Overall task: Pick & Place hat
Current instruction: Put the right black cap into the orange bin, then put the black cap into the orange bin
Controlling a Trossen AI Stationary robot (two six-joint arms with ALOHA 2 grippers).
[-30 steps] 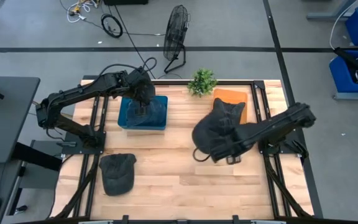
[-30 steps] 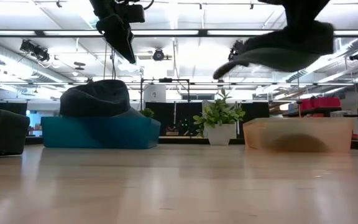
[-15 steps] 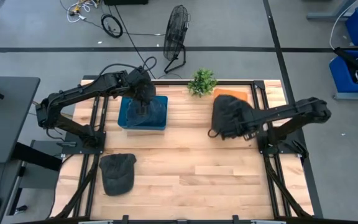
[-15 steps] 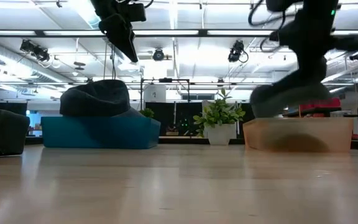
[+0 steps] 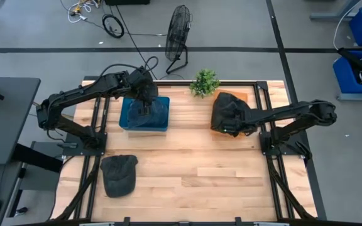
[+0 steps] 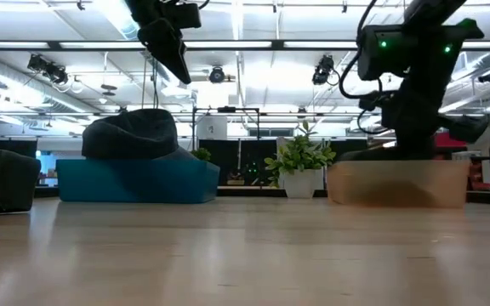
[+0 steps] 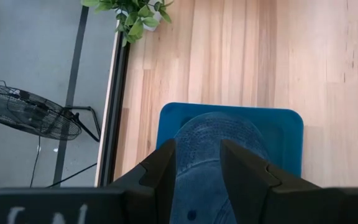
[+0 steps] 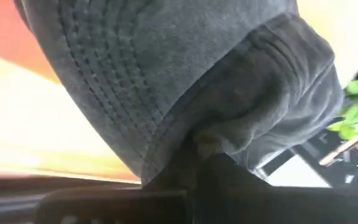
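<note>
A dark grey hat is in my right gripper, low over the orange bin at the table's far right. In the low view only its top shows above the bin's rim. My left gripper is open and hovers well above a blue hat. That hat rests, crown up, in the blue bin at the far left. A third dark hat lies flat on the table near the left front. My right gripper is shut on the dark grey hat, pinching a bunched fold of cloth where the stitched brim meets the crown. It reaches in slanting down from the table's right side. The hat hangs at the bin's rim; whether it rests on the bin's floor is hidden.
A potted plant stands at the far edge between the two bins. A floor fan stands beyond the table. The wooden table top is bare across the middle and front right.
My right gripper has carried the dark hat from above the table's middle toward the far right edge. It then came down, so the hat now sits at the orange bin's rim instead of high above it. The left arm stayed still.
</note>
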